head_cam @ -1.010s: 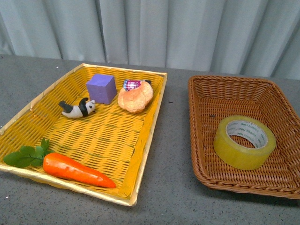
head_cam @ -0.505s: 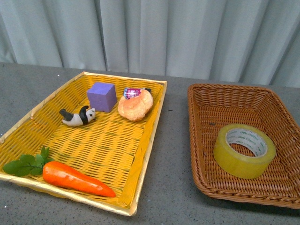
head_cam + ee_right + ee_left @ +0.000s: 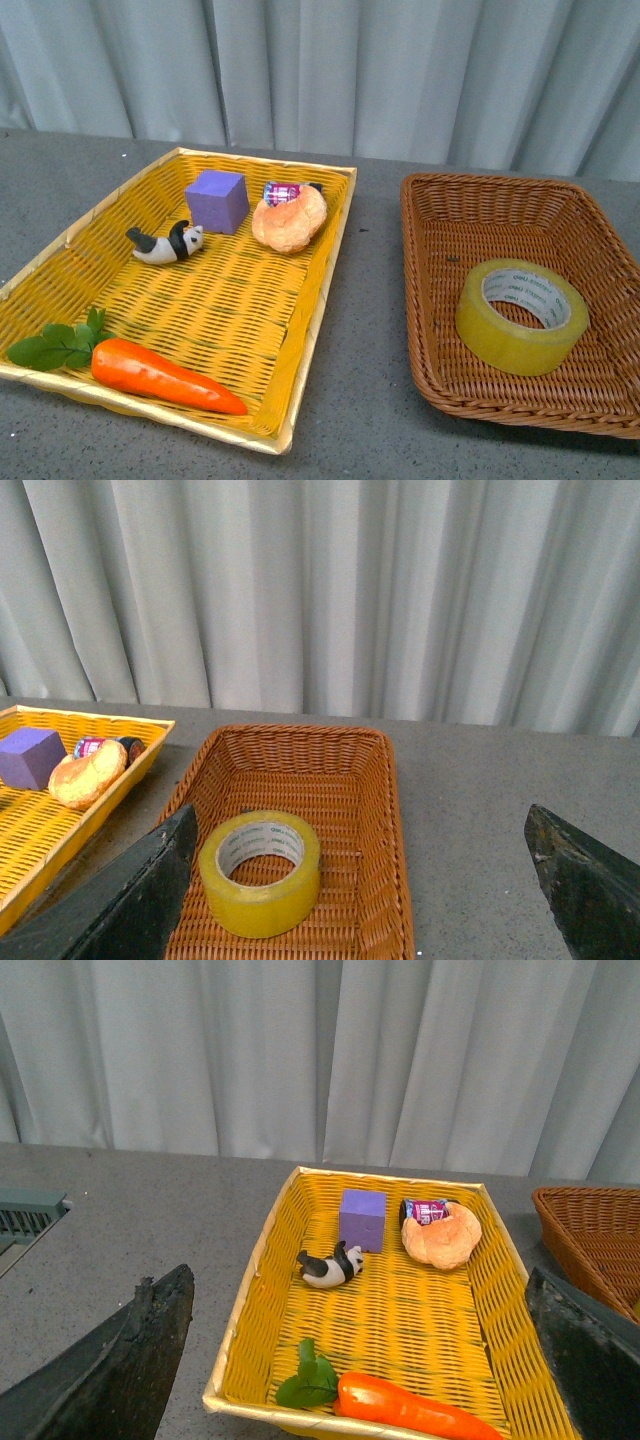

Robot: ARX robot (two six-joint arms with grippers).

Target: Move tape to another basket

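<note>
The tape (image 3: 521,315), a wide yellowish roll with a grey-white printed core, lies flat inside the brown wicker basket (image 3: 440,215) at the right of the front view. It also shows in the right wrist view (image 3: 260,872), in the same basket (image 3: 300,745). Neither gripper shows in the front view. My right gripper (image 3: 365,900) is open and empty, raised well above and before the basket. My left gripper (image 3: 360,1370) is open and empty, high over the near end of the yellow woven tray (image 3: 260,1260).
The flat yellow tray (image 3: 330,240) at the left holds a purple cube (image 3: 216,200), a toy panda (image 3: 166,243), a bread roll (image 3: 290,218) with a small can behind it, and a carrot (image 3: 160,374). Grey table all round; a curtain stands behind.
The front view has shifted slightly, so everything sits a little higher than a moment ago. The tape and the tray's objects have not moved relative to each other.
</note>
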